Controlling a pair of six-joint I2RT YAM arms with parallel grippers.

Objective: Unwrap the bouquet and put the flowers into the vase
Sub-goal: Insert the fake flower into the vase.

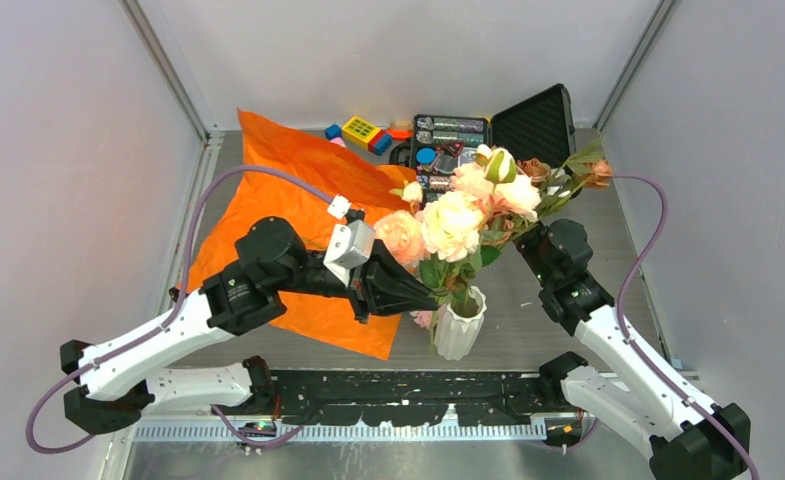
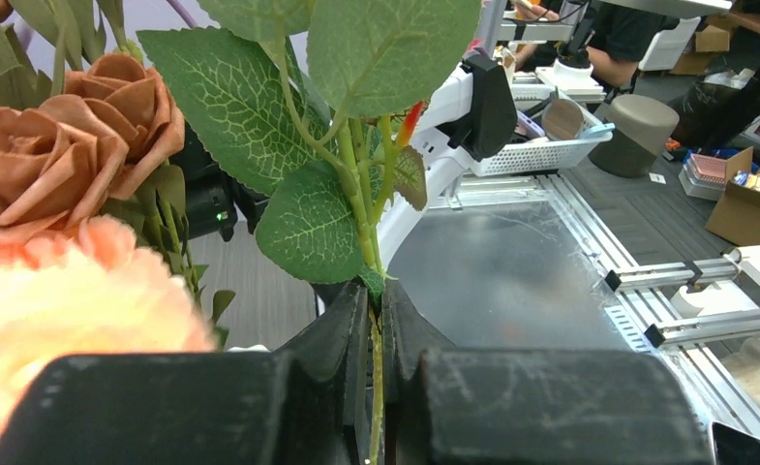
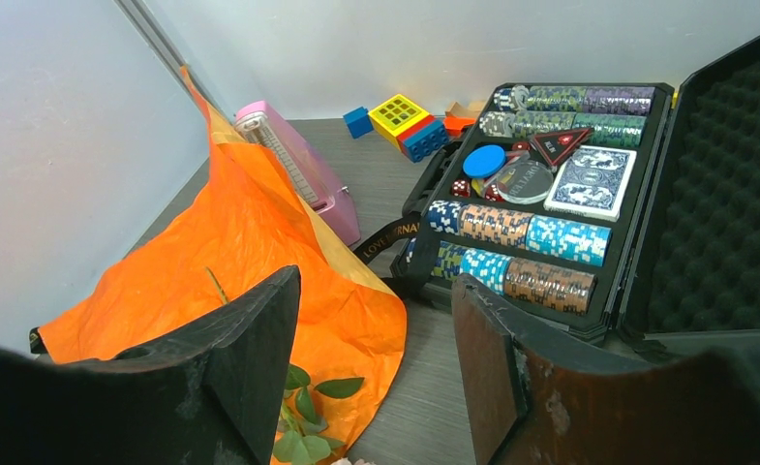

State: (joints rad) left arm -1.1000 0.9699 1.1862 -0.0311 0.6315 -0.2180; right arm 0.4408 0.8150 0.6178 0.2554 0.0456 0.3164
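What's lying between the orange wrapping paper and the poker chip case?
A black ribbon with gold lettering lies in the gap between the orange paper and the chip case, by the case's near corner. The right wrist view shows it.

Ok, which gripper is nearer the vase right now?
Left. The left gripper, shut on a flower stem, sits just left of the vase rim. The right gripper, open and empty, is farther back to the right, beyond the blooms.

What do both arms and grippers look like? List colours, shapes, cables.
White links and black joints form the left arm and right arm. A purple cable loops along each. The left gripper and right gripper are black with wedge-shaped, scuffed fingers; a white block caps the left wrist.
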